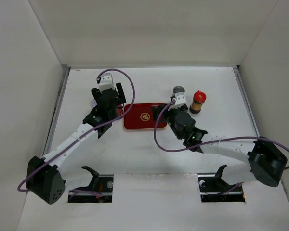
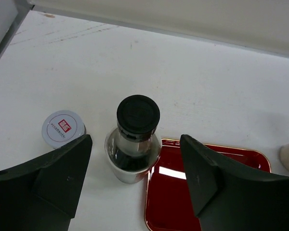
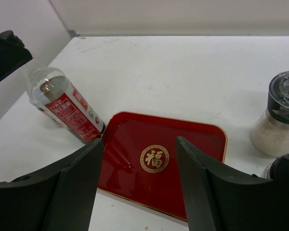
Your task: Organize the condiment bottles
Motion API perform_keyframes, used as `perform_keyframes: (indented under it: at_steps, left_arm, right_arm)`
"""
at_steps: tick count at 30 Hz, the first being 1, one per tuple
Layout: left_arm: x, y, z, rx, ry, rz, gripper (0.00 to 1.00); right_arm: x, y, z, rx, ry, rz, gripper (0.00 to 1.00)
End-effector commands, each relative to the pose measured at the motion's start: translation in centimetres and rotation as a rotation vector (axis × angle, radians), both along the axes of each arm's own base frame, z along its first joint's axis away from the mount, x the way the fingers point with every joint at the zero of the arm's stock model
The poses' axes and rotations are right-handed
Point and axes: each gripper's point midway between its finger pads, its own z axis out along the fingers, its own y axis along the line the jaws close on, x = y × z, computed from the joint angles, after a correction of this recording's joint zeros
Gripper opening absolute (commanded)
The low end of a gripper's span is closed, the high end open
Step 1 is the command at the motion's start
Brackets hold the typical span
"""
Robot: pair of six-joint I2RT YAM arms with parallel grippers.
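The tall dark black-capped sauce bottle [image 2: 137, 115] stands on the table against the left edge of the red tray [image 2: 207, 192]. My left gripper [image 2: 136, 144] is open, one finger on each side of the bottle, not touching it. The short white jar [image 2: 62, 128] stands just left of the bottle. My right gripper [image 3: 139, 142] is open and empty above the tray [image 3: 159, 159]. The sauce bottle's red label [image 3: 62, 108] shows at the left of that view. The grey-lidded shaker [image 1: 178, 90] and the red-lidded yellowish jar [image 1: 198, 102] stand right of the tray [image 1: 144, 116]. A small black cap [image 3: 285, 168] shows below the shaker [image 3: 282, 115].
White walls close in the table on the left, back and right. The right arm [image 1: 216, 144] stretches from the near right corner toward the tray. The left arm [image 1: 72, 142] runs along the left side. My left gripper [image 1: 111, 105] and right gripper [image 1: 164, 111] flank the tray.
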Motion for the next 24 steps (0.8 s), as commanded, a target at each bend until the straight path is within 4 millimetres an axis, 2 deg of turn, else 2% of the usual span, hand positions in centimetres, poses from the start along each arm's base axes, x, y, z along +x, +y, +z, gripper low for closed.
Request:
perform_keyframes:
  at_steps: [1,5,11,16,20,24]
  left_arm:
    - [1.9,0.2,3.8,-0.042,-0.105,0.021,0.7]
    - [3.2,1.2,3.6,-0.041,-0.122,0.064,0.59]
    - [4.3,1.1,3.6,-0.047,-0.144,0.076,0.45]
    - [4.0,0.9,3.9,-0.03,-0.158,0.075,0.2]
    - [2.8,0.9,6.0,-0.018,-0.202,0.075,0.13]
    - [1.2,1.4,10.1,0.008,-0.283,0.097,0.11]
  right_arm:
    - [0.1,0.5,1.6,0.048,-0.044,0.017,0.68]
    - [-0.1,0.3,1.8,0.058,-0.044,0.017,0.67]
    - [-0.1,0.2,1.8,0.064,-0.045,0.02,0.65]
    - [-0.1,0.7,1.5,0.051,-0.043,0.032,0.64]
    - [-0.1,0.7,1.4,0.048,-0.043,0.034,0.64]
    - [-0.1,0.7,1.5,0.055,-0.041,0.035,0.64]
